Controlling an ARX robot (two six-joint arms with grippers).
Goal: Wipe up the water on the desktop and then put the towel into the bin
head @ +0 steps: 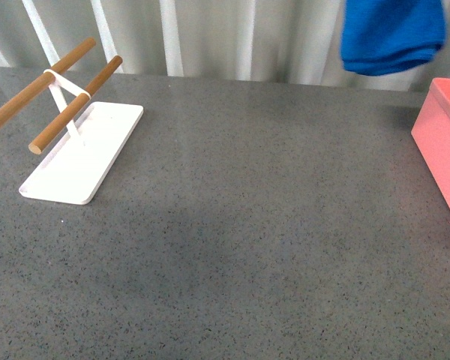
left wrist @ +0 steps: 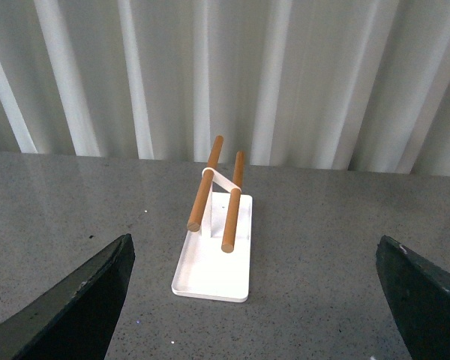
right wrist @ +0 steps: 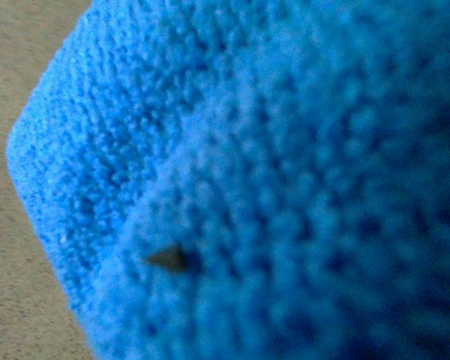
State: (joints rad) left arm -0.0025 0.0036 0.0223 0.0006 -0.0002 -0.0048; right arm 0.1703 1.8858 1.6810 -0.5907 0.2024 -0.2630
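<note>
The blue towel (head: 392,34) hangs bunched in the air at the top right of the front view, above the far right of the speckled grey desktop (head: 240,225). My right gripper is shut on it but is out of the front view. In the right wrist view the towel (right wrist: 270,180) fills almost the whole picture and hides the fingers. The pink bin (head: 444,142) stands at the right edge, below and slightly right of the towel. My left gripper (left wrist: 259,300) is open and empty, low over the desktop (left wrist: 322,247), its dark fingers (left wrist: 82,300) wide apart.
A white tray (head: 82,154) carrying two wooden rods (head: 75,105) stands at the back left; it also shows ahead of the left gripper in the left wrist view (left wrist: 214,262). A white ribbed wall (head: 210,37) runs along the desktop's far edge.
</note>
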